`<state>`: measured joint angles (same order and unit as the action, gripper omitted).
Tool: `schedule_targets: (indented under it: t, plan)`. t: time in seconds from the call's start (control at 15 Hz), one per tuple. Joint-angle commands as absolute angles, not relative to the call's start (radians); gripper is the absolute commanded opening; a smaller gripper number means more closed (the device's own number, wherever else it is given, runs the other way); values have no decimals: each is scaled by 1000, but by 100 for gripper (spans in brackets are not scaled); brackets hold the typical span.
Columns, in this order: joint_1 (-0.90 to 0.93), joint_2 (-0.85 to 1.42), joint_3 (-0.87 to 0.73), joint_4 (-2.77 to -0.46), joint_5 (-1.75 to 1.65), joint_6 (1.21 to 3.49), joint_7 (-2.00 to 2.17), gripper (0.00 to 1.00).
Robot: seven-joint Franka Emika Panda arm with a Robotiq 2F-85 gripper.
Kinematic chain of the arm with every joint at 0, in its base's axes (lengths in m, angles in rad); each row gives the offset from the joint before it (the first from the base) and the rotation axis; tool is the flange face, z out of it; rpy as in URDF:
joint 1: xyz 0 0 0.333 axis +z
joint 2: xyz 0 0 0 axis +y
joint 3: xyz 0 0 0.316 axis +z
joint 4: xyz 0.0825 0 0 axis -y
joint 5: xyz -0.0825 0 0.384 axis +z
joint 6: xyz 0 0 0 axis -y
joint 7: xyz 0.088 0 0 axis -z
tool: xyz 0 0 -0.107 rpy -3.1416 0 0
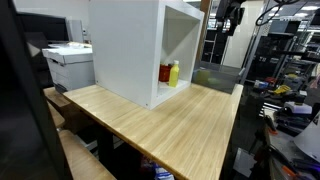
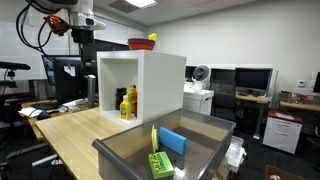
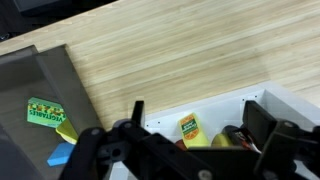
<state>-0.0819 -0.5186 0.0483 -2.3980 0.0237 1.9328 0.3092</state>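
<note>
Even, bright ceiling light fills both exterior views; the white cabinet (image 1: 125, 50) is nearly overexposed. The wrist view is soft, with the hand (image 3: 195, 150) dark and blurred against the pale desk (image 3: 180, 60).

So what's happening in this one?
The arm's pincer hangs open and empty in front of the white cubby on the wooden table, touching nothing. Bottles stand inside the cubby, and a red bowl sits on top. Nearby, a grey bin holds a green box and a blue item.
</note>
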Motion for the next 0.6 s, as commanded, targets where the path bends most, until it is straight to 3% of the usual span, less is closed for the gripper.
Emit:
schedule_targets:
  t: [0.0,0.53]
  plan:
    - [-117,-520,44,-2381,-3,1931,367,100]
    - [-209,-510,10,-2348,-55,1949,472,100]
